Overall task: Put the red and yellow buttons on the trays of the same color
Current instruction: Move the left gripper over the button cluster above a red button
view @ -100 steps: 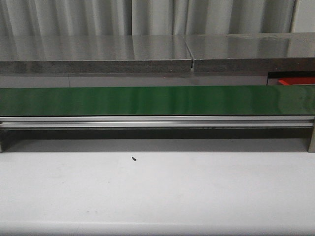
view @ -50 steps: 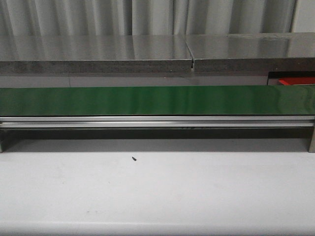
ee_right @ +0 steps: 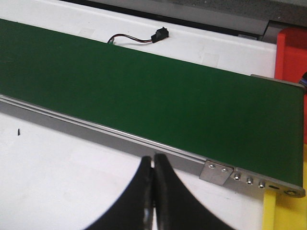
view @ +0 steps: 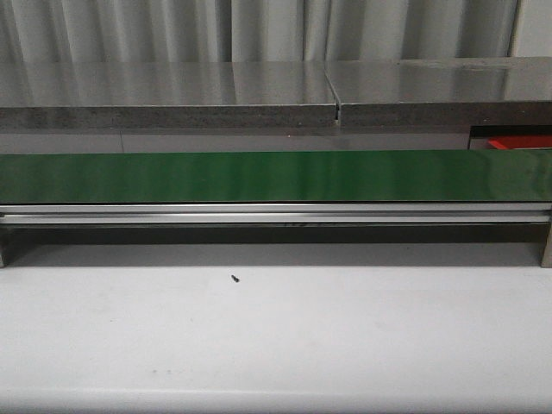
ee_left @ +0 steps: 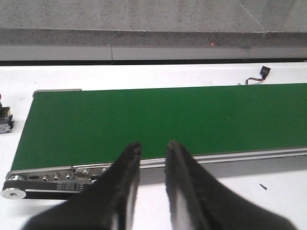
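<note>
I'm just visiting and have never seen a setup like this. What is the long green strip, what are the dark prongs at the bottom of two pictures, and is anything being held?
This is a robot with two arms. One picture looks forward over its white table; the other two come from cameras on its wrists. The green strip is a conveyor belt, bare right now: no buttons show on it. The dark prongs are the fingers of each hand. The left hand has its fingers slightly apart, with a gap between them. The right hand has its fingers pressed together. Neither holds anything. Past the belt's end, the right wrist camera shows a red tray and the corner of a yellow tray. A small dark speck lies on the table.
</note>
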`<act>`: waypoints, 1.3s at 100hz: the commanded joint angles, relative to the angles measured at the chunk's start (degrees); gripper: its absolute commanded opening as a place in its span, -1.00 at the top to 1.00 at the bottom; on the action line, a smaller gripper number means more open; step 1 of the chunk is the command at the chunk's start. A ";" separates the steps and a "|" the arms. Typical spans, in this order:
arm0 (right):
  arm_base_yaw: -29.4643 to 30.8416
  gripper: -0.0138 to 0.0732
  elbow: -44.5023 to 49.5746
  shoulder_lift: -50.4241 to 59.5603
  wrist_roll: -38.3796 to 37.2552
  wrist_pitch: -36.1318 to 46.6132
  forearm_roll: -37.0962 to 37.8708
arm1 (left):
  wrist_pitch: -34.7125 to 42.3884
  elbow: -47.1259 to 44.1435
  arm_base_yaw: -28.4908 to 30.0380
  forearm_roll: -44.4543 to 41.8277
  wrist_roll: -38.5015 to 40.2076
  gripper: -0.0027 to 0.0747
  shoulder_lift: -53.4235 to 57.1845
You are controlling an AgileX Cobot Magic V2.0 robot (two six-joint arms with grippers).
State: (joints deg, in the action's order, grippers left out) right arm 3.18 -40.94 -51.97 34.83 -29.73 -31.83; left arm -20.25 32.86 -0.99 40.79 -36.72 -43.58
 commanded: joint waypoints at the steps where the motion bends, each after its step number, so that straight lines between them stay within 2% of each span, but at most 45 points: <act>1: -0.14 0.84 -1.39 0.54 0.38 2.39 -0.98 | 2.48 1.58 -0.53 1.15 0.25 -0.04 0.24; 10: -0.14 0.84 -1.39 0.54 0.38 2.39 -0.98 | 3.54 1.58 -0.53 1.96 0.25 -0.46 0.24; 17: -0.14 0.84 -1.39 0.54 0.38 2.39 -0.98 | 3.34 1.58 -0.53 2.22 0.25 -0.58 0.24; 37: -0.14 0.84 -1.39 0.54 0.38 2.39 -0.98 | 0.78 6.68 2.69 1.35 4.30 -0.57 -3.46; 66: -0.14 0.84 -1.39 0.54 0.38 2.33 -0.98 | -13.31 27.32 19.97 2.41 6.81 -0.50 -22.47; 80: -0.14 0.84 -1.39 0.54 0.38 2.33 -0.98 | -17.19 36.02 25.43 3.49 6.81 -0.48 -33.58; 103: -0.14 0.84 -1.39 0.54 0.38 2.33 -0.98 | -22.62 48.61 27.13 3.31 6.95 -0.48 -51.01; 130: -0.14 0.84 -1.39 0.54 0.38 2.33 -0.98 | -25.00 60.28 27.13 1.77 12.88 -0.48 -64.73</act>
State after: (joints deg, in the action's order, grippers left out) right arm 3.18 -40.94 -51.97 34.83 -30.24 -31.83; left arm -45.85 88.90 26.03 41.24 -25.66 -108.40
